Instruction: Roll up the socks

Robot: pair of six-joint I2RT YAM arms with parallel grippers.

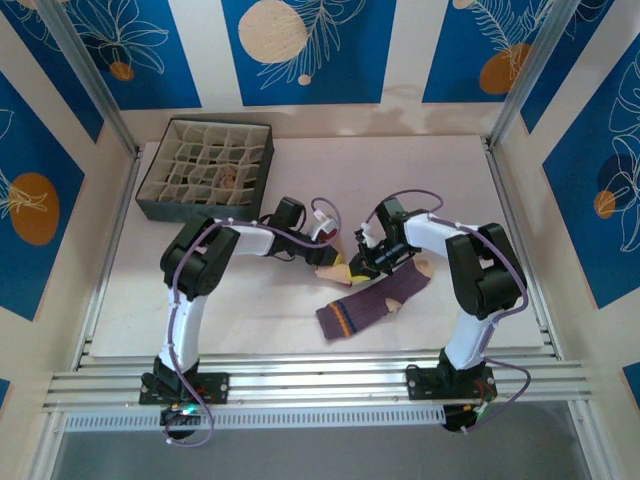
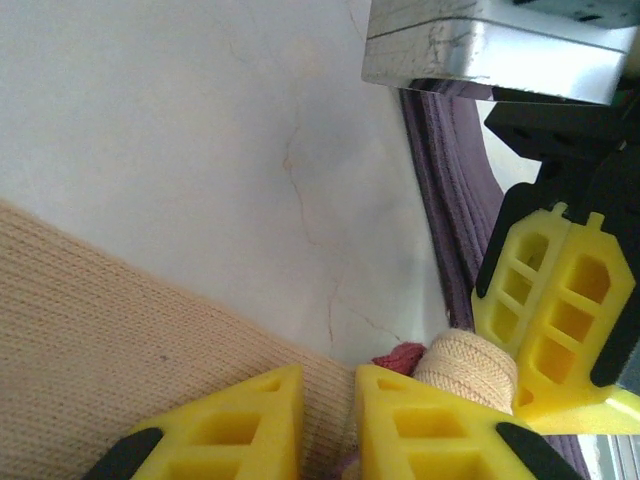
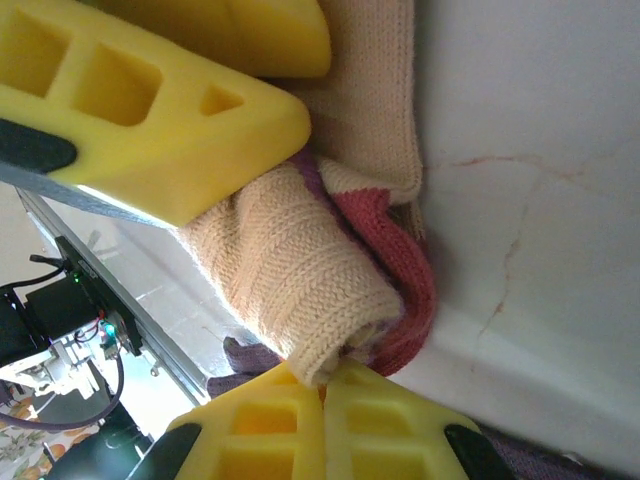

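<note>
Where the roll sits: mid-surface, between the two grippers. The cream sock is partly wound into a tight roll, with the red toe folded against its side.
Roll axis: in the right wrist view it points end-on at the right gripper, and one end of the roll touches the fingertips.
Right gripper state: fingers closed together, tips against the roll end. Whether a fold of fabric is caught between them cannot be told.
Left gripper state: partly open at the flat, unrolled cream fabric just beside the roll. Knit shows in the narrow gap between its fingers.
Gripper relation: from above, the left gripper stands to the left of the roll and the right gripper to its right, the yellow fingers of the two nearly touching.
Nearer arm: both are at contact. The right has the axis end and the left has the flat length.
Purple sock: flat and unrolled, lying diagonally on the near side of the right gripper. One edge runs close beside the roll.
Box: far left, well apart.
Step in hand (judgement): winding the cream sock. The flat length lies on the left gripper's side, so further rolling must travel across the axis, toward that gripper.
Risk (judgement): the roll may loosen if the right gripper lets go.
</note>
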